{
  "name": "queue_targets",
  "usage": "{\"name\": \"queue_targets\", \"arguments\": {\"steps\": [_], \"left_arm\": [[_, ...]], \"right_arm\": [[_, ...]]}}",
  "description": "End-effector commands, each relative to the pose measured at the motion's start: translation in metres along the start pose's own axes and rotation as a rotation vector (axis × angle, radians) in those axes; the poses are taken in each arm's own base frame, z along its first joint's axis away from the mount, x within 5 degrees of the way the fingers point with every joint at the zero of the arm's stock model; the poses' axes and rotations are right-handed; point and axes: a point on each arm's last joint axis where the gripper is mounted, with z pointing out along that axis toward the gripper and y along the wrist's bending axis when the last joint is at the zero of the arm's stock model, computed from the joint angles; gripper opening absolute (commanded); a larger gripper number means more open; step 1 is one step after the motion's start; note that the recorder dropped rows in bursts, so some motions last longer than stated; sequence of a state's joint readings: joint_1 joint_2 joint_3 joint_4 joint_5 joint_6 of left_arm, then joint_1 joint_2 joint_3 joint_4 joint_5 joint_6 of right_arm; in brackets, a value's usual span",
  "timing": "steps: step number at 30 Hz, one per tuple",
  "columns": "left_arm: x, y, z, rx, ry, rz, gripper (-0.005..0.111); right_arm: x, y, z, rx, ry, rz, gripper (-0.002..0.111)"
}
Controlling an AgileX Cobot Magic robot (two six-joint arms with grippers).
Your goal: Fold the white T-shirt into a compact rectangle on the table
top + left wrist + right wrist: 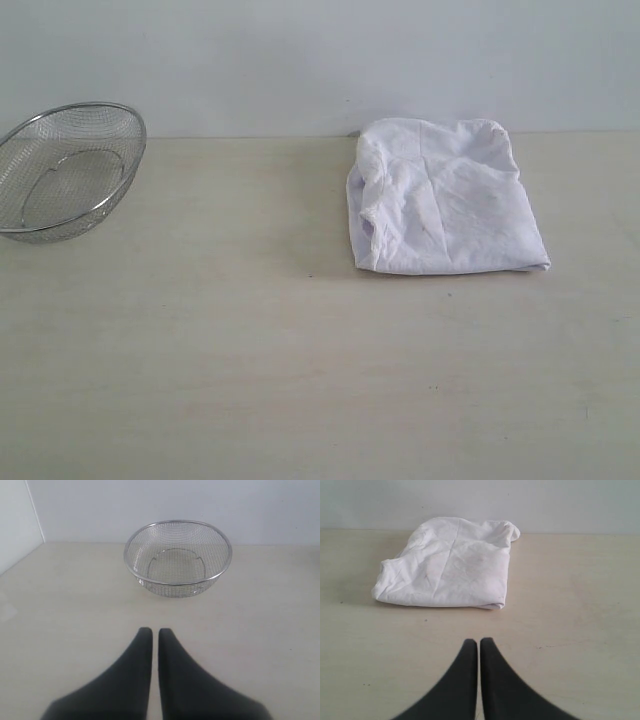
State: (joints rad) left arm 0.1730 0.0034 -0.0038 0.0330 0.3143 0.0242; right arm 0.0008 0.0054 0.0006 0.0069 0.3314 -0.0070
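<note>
The right hand [478, 641] is clenched on nothing, its two dark fingers pressed tip to tip. It points at the white T-shirt [450, 565] from a little way off, with a strip of bare worktop [570, 630] between them. Being empty and clear of the cloth, it reads as a hand parked back from the work rather than one about to grip.

The left hand [155, 630] is likewise clenched and empty. It is well apart from the T-shirt and faces the round wire-mesh basket [215, 550], which has nothing in it.

In the exterior view neither arm shows. There the T-shirt [445, 200] lies flat on the worktop as a layered, roughly rectangular bundle, plain side up with no lettering visible. The basket [60, 150] sits far to the T-shirt's left, upright on its base.

The T-shirt's right and near edges run fairly straight, while its left edge is rumpled and bulges with loose folds. I judge the folding done or nearly so; at most that loose side wants tidying.
</note>
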Motion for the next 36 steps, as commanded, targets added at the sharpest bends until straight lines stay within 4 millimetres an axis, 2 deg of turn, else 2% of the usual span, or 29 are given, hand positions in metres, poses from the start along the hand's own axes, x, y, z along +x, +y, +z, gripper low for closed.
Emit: {"name": "queue_targets", "arguments": {"steps": [1,6,36], "left_arm": [[0.0001,-0.0043,0.0,0.072,-0.012,0.002,0.005],[0.0,-0.0086,-0.0005,0.151,-0.016,0.02,0.005],[0.0,-0.0085,-0.0005,0.148,-0.015,0.019,0.005]], "right_arm": [[-0.0012,-0.0001,-0.0005,0.001,-0.015,0.0,0.0],[-0.0012,-0.0001,-0.0005,0.001,-0.015,0.0,0.0],[-0.0012,-0.0001,-0.0005,0.001,-0.015,0.0,0.0]]}}
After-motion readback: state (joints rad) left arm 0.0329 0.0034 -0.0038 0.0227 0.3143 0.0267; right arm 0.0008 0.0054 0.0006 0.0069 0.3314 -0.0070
